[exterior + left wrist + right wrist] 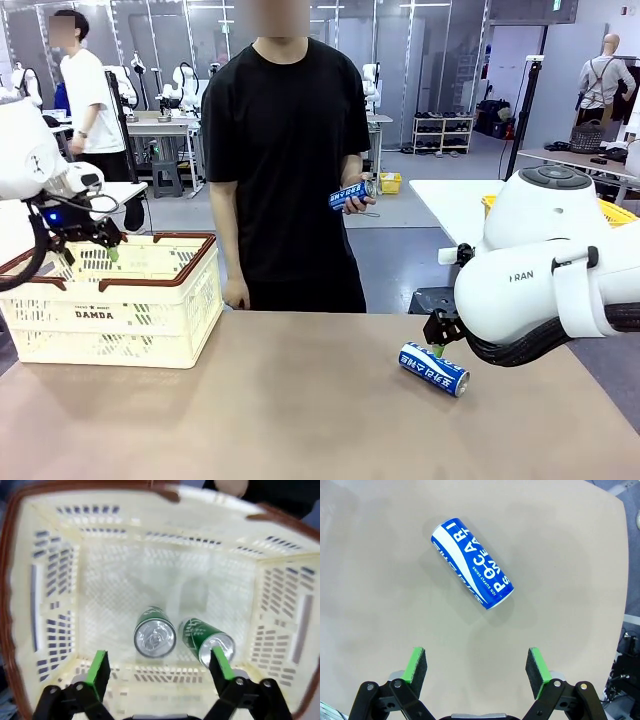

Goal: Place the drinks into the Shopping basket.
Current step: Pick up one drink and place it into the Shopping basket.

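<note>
Here, the tabletop [300,420] spans the front view, bare across its whole middle and near side. That leaves a wide free strip between the things at its two ends. A person [290,150] stands at the centre of the far edge, one hand [357,203] raised clear of the tabletop and clasping a blue can [348,195].

The Shopping basket [120,310] stands at the far left, its back side along the far edge and its brown-red rim uppermost. The left gripper [92,252] hangs over the basket's open top, level with the rim. Its fingers are spread wide with nothing between them.

The right gripper [438,345] hovers low over the right-hand part of the tabletop, fingers likewise apart and empty. A second blue can [433,368] lies on its side just under and beside it.

Seen from the right wrist, that can [472,564] lies slantwise beyond the spread fingers of the right gripper [476,652], apart from both. Bare surface surrounds it, and the tabletop's edge curves past well to its right.

The left wrist view looks straight down into the basket [50,605], past the left gripper [159,654]. Two green cans rest on the floor near one wall. One [154,635] turns its silver top to the camera, and the other [202,639] is tilted close beside it. Whether they touch cannot be told. The rest of the basket floor is free.
</note>
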`<state>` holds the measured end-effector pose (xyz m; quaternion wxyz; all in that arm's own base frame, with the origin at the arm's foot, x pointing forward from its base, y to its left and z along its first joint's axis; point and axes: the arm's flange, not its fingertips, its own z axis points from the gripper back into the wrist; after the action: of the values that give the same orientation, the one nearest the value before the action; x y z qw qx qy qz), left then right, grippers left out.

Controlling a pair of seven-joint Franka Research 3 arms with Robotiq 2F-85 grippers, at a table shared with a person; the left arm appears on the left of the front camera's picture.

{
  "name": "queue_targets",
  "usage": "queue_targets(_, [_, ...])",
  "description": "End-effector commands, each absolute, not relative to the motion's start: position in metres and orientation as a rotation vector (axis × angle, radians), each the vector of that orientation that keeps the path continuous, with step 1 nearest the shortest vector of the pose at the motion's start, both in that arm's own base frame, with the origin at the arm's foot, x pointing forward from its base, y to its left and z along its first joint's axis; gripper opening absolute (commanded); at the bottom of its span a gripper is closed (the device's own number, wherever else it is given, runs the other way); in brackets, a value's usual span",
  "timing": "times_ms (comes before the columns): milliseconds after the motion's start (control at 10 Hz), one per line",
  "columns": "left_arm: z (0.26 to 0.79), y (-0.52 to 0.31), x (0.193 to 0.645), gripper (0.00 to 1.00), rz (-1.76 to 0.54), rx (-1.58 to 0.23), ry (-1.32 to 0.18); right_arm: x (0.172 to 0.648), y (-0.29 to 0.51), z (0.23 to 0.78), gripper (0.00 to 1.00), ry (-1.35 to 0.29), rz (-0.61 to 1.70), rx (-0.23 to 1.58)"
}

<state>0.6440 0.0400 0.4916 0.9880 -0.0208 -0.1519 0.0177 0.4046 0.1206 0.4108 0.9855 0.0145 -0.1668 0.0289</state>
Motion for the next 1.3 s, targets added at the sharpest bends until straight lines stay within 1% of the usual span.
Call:
queue_targets(0, [0.521,0.026,0.61,1.0,-0.004,-0.001,-0.349,0.404,0.119,0.409,1.0,-0.342,0.065,0.023])
queue_targets(100, [0.534,0.019,0.59,1.0,-0.041,0.013,-0.353,0.404,0.119,0.409,1.0,-0.342,0.065,0.023])
queue_targets(300, [0.547,0.008,0.549,1.0,-0.213,0.041,-0.346,0.404,0.119,0.409,1.0,-0.342,0.065,0.023])
queue_targets(500, [0.543,0.0,0.503,1.0,-0.349,0.112,-0.32,0.404,0.119,0.409,1.0,-0.342,0.065,0.023])
queue_targets(600, [0.538,-0.002,0.486,1.0,-0.397,0.134,-0.312,0.404,0.119,0.409,1.0,-0.342,0.065,0.023])
queue_targets(800, [0.52,-0.007,0.454,1.0,-0.569,0.174,-0.251,0.404,0.119,0.409,1.0,-0.342,0.065,0.023])
queue_targets(1100, [0.504,-0.001,0.45,1.0,-0.683,0.115,-0.225,0.404,0.119,0.409,1.0,-0.342,0.065,0.023])
queue_targets(1200, [0.498,0.001,0.452,1.0,-0.718,0.15,-0.187,0.404,0.119,0.409,1.0,-0.342,0.065,0.023])
